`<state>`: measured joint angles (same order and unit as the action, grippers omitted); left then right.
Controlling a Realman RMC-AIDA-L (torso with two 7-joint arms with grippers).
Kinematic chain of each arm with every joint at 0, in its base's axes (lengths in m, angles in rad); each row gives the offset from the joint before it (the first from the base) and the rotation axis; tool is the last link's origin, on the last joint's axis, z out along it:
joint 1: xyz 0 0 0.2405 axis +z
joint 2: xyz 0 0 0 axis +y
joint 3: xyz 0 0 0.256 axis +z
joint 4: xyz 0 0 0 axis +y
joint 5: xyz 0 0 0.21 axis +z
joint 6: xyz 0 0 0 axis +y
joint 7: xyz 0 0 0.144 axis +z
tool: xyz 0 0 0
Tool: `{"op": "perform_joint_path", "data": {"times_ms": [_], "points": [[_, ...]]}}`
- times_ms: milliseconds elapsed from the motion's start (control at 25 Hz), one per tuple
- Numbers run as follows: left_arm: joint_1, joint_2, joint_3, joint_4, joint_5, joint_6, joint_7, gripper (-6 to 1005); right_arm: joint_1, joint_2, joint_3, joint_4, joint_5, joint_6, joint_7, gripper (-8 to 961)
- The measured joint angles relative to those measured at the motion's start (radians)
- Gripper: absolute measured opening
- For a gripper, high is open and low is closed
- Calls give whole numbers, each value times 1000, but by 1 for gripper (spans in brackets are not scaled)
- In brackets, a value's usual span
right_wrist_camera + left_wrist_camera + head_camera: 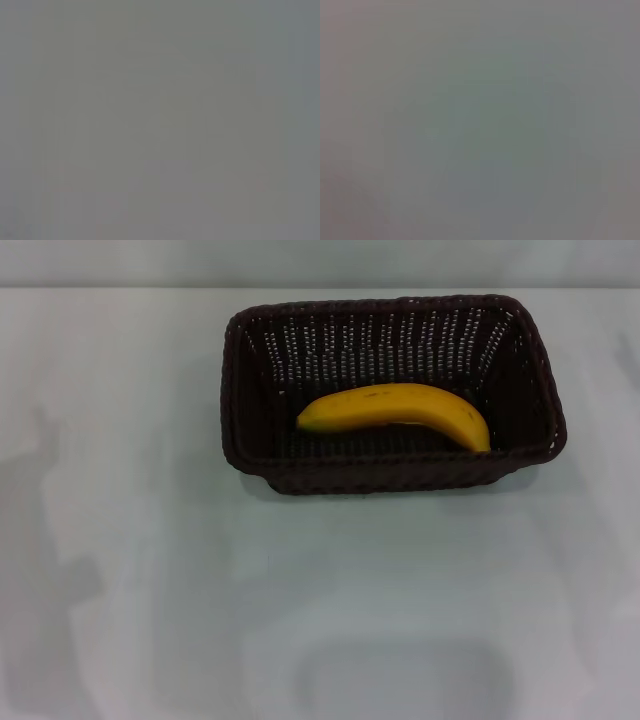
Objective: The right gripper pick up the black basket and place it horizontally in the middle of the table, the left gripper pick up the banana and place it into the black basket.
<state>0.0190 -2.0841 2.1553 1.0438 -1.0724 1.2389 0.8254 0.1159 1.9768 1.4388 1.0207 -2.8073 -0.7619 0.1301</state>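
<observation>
Resting on the table (150,590), toward its far side and lengthwise across the head view, the black basket (255,390) stands with nothing in front of it. Neither arm appears there, and both wrist views show only what may be blank surface, so each gripper's state cannot be told. The banana (400,410) lies inside the basket, along its near wall.

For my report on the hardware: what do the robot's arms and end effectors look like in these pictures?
They cannot be described: no arm or end effector shows in any view. The head view holds only the black basket with the banana inside, on the white table. Both wrist views show plain grey.
</observation>
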Motion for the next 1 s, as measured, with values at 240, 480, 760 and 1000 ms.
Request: {"op": "perform_joint_path", "data": {"times_ms": [240, 480, 760, 1000], "points": [[19, 4, -10, -14, -93, 39, -4, 888, 2, 6, 69, -38, 0, 27, -2, 827], [19, 4, -12, -24, -155, 50, -5, 888, 3, 14, 126, -84, 1, 28, -3, 826], [19, 1, -5, -25, -178, 51, -20, 888, 12, 17, 166, -142, 10, 12, 3, 827], [17, 1, -3, -21, -188, 51, -42, 888, 11, 20, 180, -172, 11, -15, 14, 827]]}}
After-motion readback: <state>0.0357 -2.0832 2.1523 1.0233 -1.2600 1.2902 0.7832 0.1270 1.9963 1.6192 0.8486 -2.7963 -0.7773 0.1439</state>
